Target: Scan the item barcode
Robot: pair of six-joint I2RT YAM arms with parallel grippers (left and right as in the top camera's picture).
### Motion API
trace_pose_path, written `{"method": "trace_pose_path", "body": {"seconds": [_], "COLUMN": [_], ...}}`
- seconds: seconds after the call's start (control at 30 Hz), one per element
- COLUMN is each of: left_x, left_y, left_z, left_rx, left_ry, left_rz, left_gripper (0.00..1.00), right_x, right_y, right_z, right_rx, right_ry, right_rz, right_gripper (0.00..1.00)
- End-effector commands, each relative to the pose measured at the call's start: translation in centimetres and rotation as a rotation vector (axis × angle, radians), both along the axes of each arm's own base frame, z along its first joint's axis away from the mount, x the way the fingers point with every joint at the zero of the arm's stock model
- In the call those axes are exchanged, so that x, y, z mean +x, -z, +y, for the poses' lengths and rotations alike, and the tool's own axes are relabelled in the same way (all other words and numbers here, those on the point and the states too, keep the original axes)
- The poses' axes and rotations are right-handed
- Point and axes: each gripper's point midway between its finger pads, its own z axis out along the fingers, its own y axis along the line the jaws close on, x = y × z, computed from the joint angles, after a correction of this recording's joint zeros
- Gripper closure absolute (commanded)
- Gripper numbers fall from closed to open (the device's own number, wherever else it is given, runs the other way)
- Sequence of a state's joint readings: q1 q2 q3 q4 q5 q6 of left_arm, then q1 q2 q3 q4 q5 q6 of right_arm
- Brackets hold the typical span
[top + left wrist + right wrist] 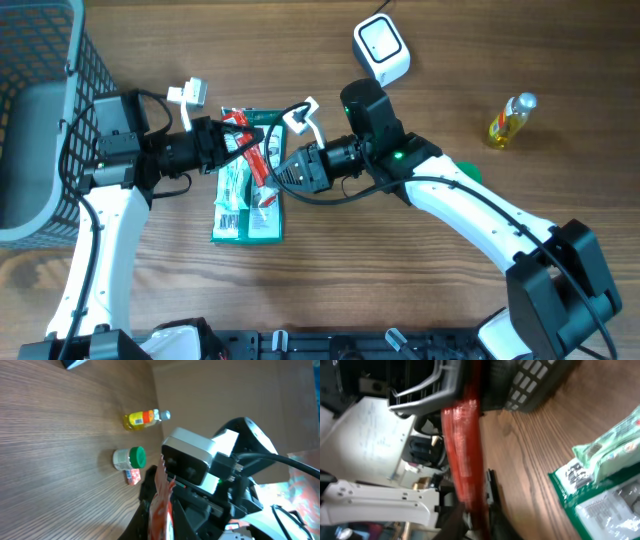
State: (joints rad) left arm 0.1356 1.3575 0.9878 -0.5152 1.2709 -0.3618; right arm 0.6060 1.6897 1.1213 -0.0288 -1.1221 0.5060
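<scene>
Overhead view, two-arm transfer above the table. My left claw and my right claw meet tip to tip over the green pack. The red packet, which I judge to be the item for scanning, is stretched between them.

My left claw is clamped shut on one end of it. In the left wrist view the red packet rises from between that claw's dark fingers. In the right wrist view the red packet runs down into my right claw. Blur hides whether that claw pinches it or is letting go, so I cannot tell its state.

The packet running from one claw to the other reads as a handover. One claw takes hold before the other gives up, so the thin film is always supported and cannot drop onto the pack below. It is held clear of the table, which leaves its flat faces free to be turned toward a reader.

The scanner stands well apart at the far side, beyond my right arm, with its pale face toward the overhead camera. The packet is not yet over it, so I judge the scan not yet done. The basket on the left, and the yellow bottle and green-lidded jar on the right, lie outside the working zone.
</scene>
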Motion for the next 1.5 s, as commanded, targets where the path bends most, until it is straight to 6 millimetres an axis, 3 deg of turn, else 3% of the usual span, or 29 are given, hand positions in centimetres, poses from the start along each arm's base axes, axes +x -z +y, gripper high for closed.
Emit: {"method": "trace_pose_path", "body": {"seconds": [0.0, 0.13, 0.3, 0.57, 0.93, 1.27, 1.37, 1.47], "left_x": [-0.1, 0.3, 0.8, 0.5, 0.6, 0.6, 0.6, 0.7], "left_y": [-1.0, -1.0, -1.0, -1.4, -1.4, -1.4, -1.4, -1.4], "left_z": [0.0, 1.2, 2.6, 2.5, 2.5, 2.5, 2.5, 2.6], "left_rx": [-0.04, -0.06, -0.077, -0.099, -0.099, -0.099, -0.098, -0.09], "left_ry": [0.02, -0.033, -0.085, -0.068, -0.068, -0.068, -0.068, -0.07], "left_rz": [-0.004, 0.052, 0.091, 0.089, 0.089, 0.089, 0.088, 0.069], "left_gripper": [0.96, 0.96, 0.96, 0.96, 0.96, 0.96, 0.96, 0.96], "right_x": [-0.4, -0.6, -0.7, -1.0, -1.8, -1.0, -1.0, -0.8], "right_y": [-1.1, -2.1, -2.2, -1.3, -1.1, -0.6, -0.6, -0.5], "right_z": [0.2, 0.2, 0.2, 0.3, 1.0, 1.2, 1.2, 1.2], "right_rx": [0.032, 0.082, 0.088, 0.087, 0.096, 0.069, 0.075, 0.075], "right_ry": [-0.03, -0.063, -0.071, -0.088, -0.119, -0.072, -0.078, -0.076], "right_rz": [0.001, -0.036, -0.036, -0.085, -0.111, -0.129, -0.154, -0.189], "right_gripper": [0.64, 0.53, 0.52, 0.52, 0.7, 0.83, 0.96, 0.96]}}
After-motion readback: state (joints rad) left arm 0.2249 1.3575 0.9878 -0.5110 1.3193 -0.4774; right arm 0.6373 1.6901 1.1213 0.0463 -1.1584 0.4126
